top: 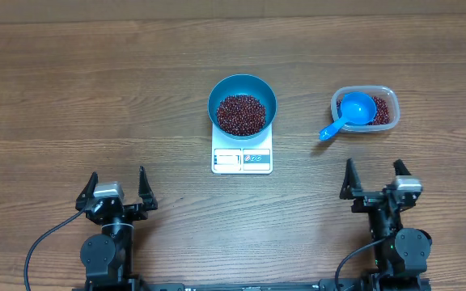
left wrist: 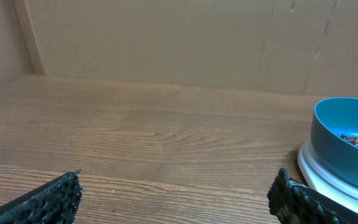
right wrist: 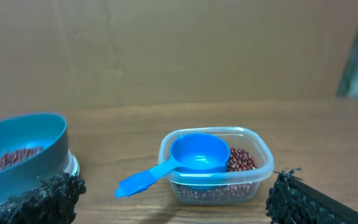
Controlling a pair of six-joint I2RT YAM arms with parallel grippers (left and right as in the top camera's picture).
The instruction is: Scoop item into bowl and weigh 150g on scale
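Observation:
The blue bowl (top: 243, 103) stands on the white scale (top: 242, 157) at the table's middle, with a layer of dark red-brown beans (top: 241, 114) inside. The left wrist view catches the bowl (left wrist: 347, 143) at its right edge. More beans (top: 381, 109) lie in a clear tub (top: 365, 110) at the right. My left gripper (top: 118, 187) is open near the front left, nothing between its fingers. My right gripper (top: 374, 177) is open at the front right, just in front of the tub (right wrist: 216, 165).
A small blue scoop (top: 349, 114) rests in the clear tub, its handle sticking out over the rim toward the scale; it shows as the scoop (right wrist: 179, 163) in the right wrist view. A cardboard wall (left wrist: 166, 43) stands behind the table.

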